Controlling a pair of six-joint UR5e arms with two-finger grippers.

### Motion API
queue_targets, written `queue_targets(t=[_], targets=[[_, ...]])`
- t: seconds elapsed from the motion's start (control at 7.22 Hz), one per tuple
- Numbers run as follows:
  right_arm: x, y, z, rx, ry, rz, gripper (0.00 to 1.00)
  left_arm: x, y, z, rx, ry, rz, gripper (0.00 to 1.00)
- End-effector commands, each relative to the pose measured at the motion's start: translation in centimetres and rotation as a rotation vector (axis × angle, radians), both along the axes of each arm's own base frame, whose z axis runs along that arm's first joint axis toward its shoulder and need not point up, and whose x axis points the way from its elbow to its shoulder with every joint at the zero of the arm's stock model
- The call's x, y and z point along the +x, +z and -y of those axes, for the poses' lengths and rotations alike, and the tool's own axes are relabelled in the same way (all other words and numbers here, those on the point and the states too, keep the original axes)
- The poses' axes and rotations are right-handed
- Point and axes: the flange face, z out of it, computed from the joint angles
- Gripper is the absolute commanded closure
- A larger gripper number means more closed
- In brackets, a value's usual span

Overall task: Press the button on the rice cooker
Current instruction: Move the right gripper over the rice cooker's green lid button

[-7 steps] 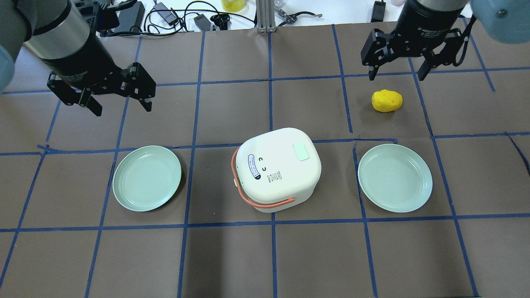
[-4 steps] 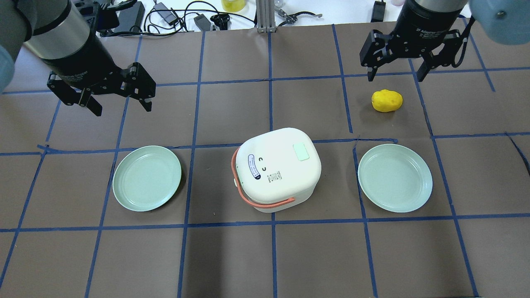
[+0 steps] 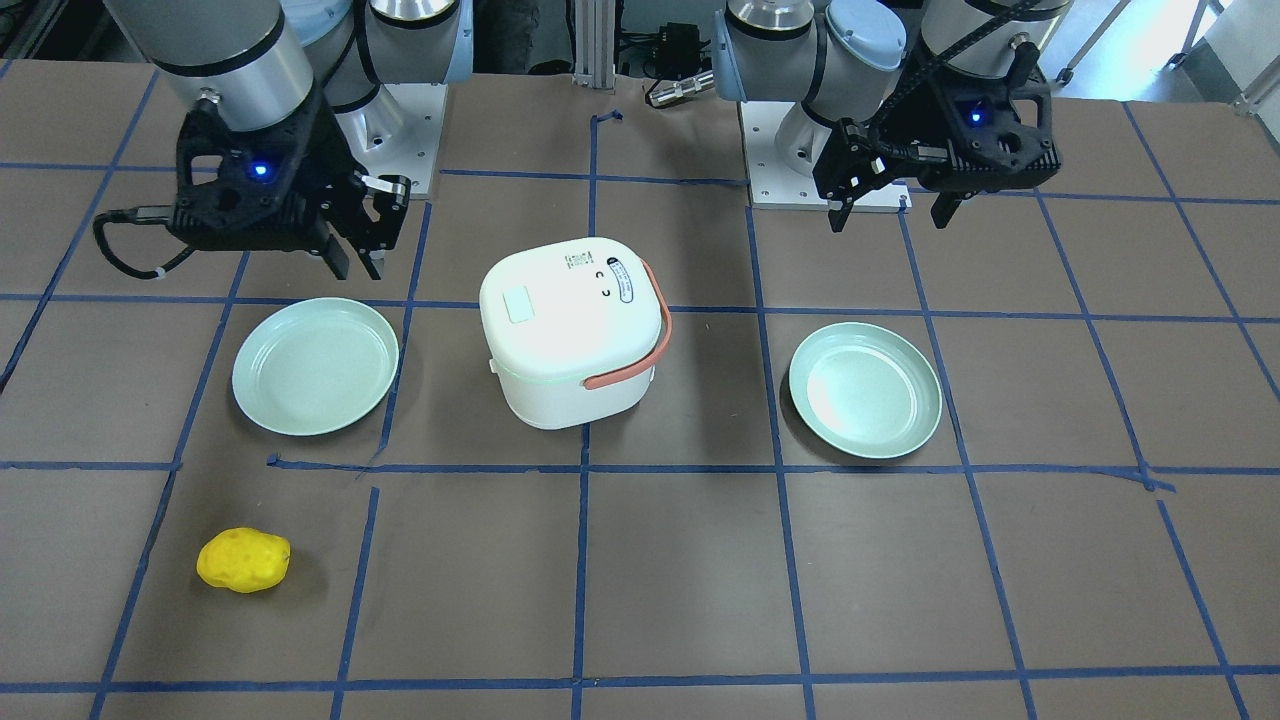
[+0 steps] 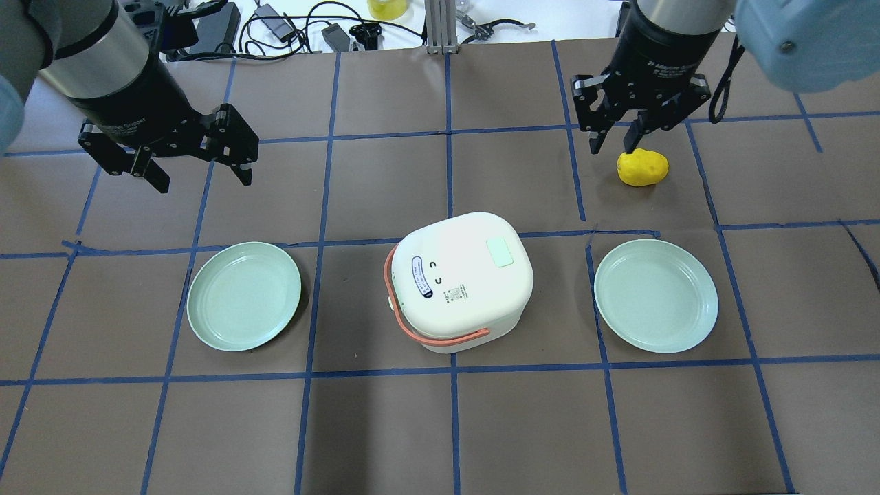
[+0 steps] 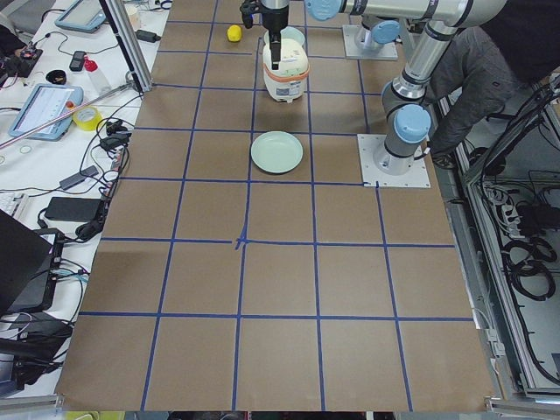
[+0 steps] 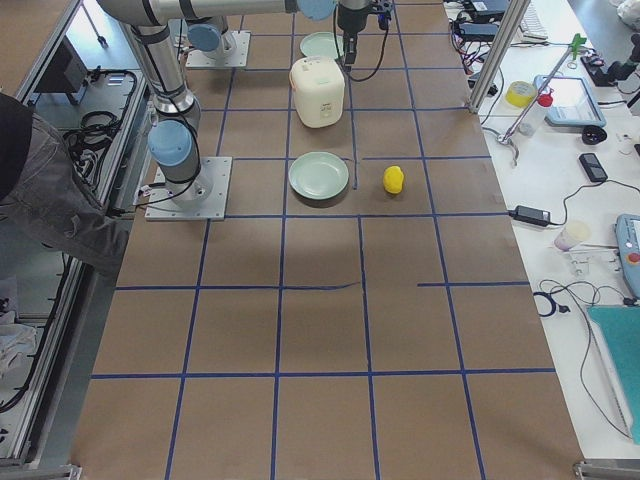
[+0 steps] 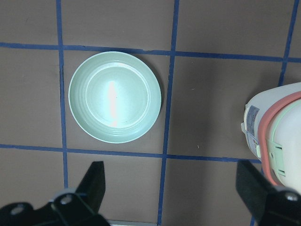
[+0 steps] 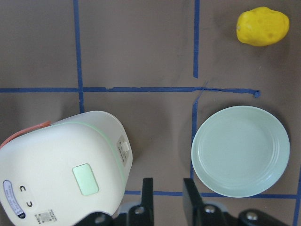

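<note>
Brown paper with blue tape lines covered the table [image 4: 385, 426], and the rice cooker [image 4: 457, 278] stood in the middle, between the left plate [image 4: 244, 295] and the right plate [image 4: 656, 295]. Its button [image 4: 500, 252] sat in the lid top, on the side nearer to your right gripper [image 4: 612, 143] — nothing touched it yet. Within the last second this gripper came a little toward the middle and drew its fingers from wide apart to a narrow gap, holding nothing. The left gripper [image 4: 203, 180] did not move and remained wide apart, empty. I judged that the right arm was preparing to press with nearly joined fingers — the approach to the button had only begun.
</note>
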Motion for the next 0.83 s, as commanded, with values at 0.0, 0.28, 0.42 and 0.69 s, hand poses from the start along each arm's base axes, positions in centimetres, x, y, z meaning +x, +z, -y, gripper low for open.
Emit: queue_targets(t=[0.0, 0.28, 0.42, 0.69], targets=[[4.0, -0.9, -1.2, 0.018, 0.071, 0.02, 0.96, 0.0, 0.0, 0.0, 0.0, 0.0, 0.0, 0.0], [6.6, -4.2, -2.3, 0.071, 0.12, 0.027, 1.0, 0.0, 0.0, 0.0, 0.0, 0.0, 0.0, 0.0], [7.0, -5.9, -2.3, 0.067, 0.123, 0.036, 1.0, 0.0, 0.0, 0.0, 0.0, 0.0, 0.0, 0.0], [7.5, -9.4, -2.7, 0.095, 0.113, 0.09, 1.0, 0.0, 0.0, 0.0, 0.0, 0.0, 0.0, 0.0]])
